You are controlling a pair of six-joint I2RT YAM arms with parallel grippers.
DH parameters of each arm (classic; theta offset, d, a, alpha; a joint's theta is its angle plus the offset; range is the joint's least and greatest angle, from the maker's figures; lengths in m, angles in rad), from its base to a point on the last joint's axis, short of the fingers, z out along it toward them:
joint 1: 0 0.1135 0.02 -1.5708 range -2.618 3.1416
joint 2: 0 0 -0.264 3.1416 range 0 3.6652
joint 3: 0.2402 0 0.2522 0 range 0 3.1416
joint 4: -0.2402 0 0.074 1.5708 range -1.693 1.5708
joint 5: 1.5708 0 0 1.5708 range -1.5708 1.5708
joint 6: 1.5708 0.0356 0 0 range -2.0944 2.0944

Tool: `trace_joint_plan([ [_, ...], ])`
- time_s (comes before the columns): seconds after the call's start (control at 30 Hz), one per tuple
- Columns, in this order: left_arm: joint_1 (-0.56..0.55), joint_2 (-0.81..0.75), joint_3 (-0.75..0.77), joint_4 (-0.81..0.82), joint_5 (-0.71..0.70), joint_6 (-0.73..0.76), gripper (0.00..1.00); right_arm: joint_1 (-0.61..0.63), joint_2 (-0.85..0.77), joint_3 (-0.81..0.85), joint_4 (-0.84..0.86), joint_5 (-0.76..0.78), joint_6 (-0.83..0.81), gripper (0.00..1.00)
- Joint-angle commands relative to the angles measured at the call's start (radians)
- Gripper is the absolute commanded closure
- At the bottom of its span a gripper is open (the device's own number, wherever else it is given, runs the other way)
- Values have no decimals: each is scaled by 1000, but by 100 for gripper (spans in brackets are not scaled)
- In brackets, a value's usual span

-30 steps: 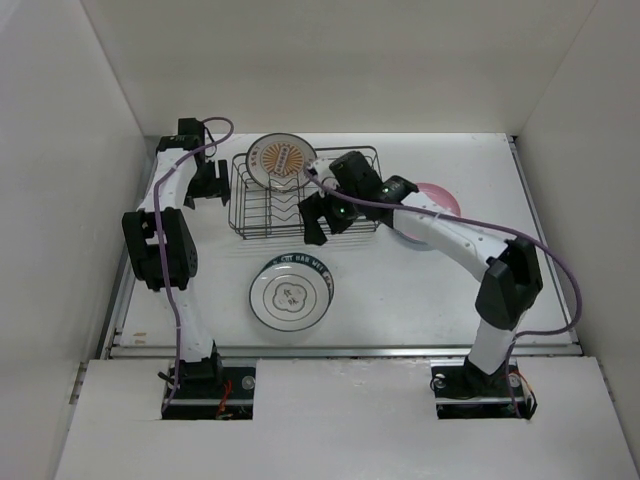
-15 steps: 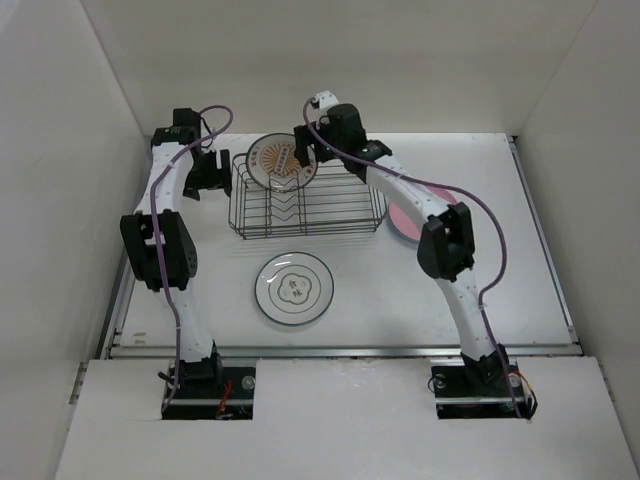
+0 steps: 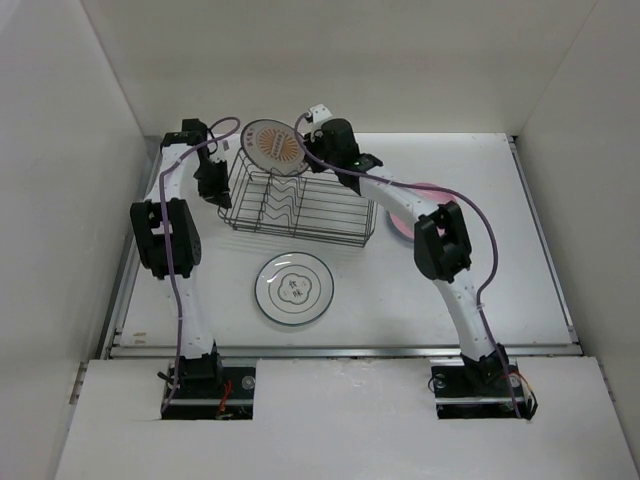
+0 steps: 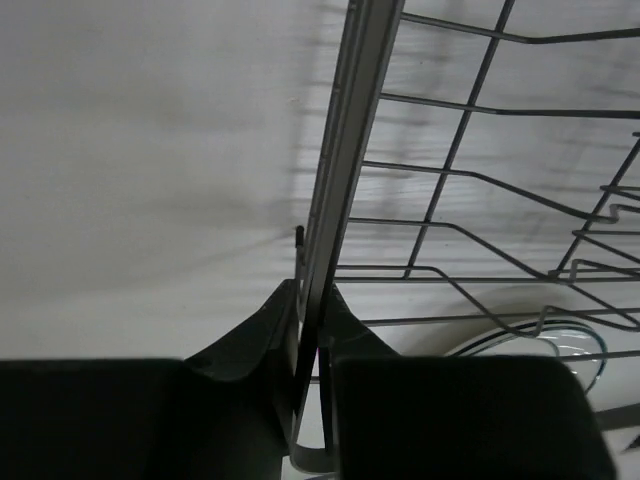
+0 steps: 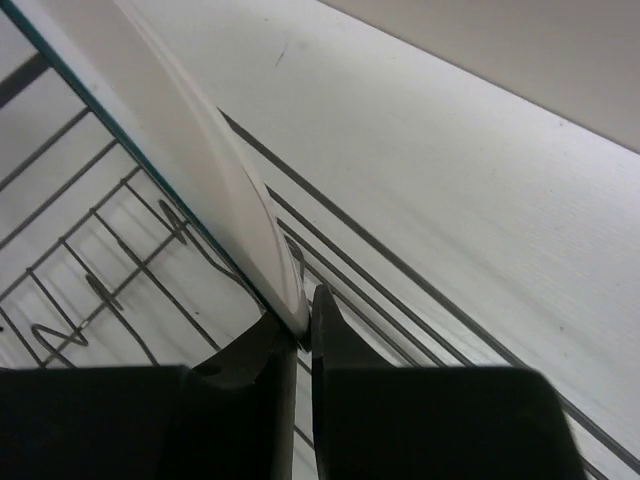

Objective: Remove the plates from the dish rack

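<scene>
- A white table (image 3: 500, 290) fills the floor of the enclosure, its surface matte and plain.
- A plain off-white back wall (image 3: 350, 60) rises from the table's far edge.
- A left wall (image 3: 50, 200) and a right wall (image 3: 590, 180), both the same pale colour, slant outward toward the top of the overhead view.
- A thin pale strip (image 3: 350, 350) runs along the table's near edge.
- A flat white ledge (image 3: 340, 420) lies in front of that strip.
- No windows show.
- The light is soft and even, from above, casting only faint grey shadows on the tabletop.
- In the wrist views the tabletop shows a fine grain.
</scene>
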Motion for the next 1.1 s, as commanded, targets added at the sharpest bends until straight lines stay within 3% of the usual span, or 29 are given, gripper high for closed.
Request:
trace_joint_plan([
  [0.0, -15, 15, 15, -39, 71, -31, 100, 4, -125, -21, 160, 104, 14, 100],
  [0.27, -15, -21, -31, -21, -21, -83, 100, 4, -213, 1, 180, 227, 69, 100],
  [0.37, -15, -40, -54, -10, -35, -120, 100, 4, -279, 1, 132, 189, 69, 100],
  [0.4, -15, -40, -68, -1, -35, -129, 100, 4, -299, 1, 55, 146, 69, 100],
  [0.5, -15, -60, -91, 10, -14, -138, 100, -16, -381, -36, -161, -211, 46, 100],
  [0.53, -15, -60, -91, 10, -14, -138, 100, -16, -404, -106, -205, -419, 35, 100],
  [0.63, -15, -60, -91, 10, -2, -138, 100, -16, -510, -284, -302, -653, 35, 100],
  [0.77, -15, -83, -91, 10, 11, -148, 100, 59, -596, -583, -425, -645, -18, 100],
  [0.93, -15, -112, -102, 10, 20, -139, 100, 108, -590, -714, -484, -626, -28, 100],
  [1.07, -15, -135, -120, 19, 11, -129, 83, 128, -547, -746, -485, -571, -28, 100],
])
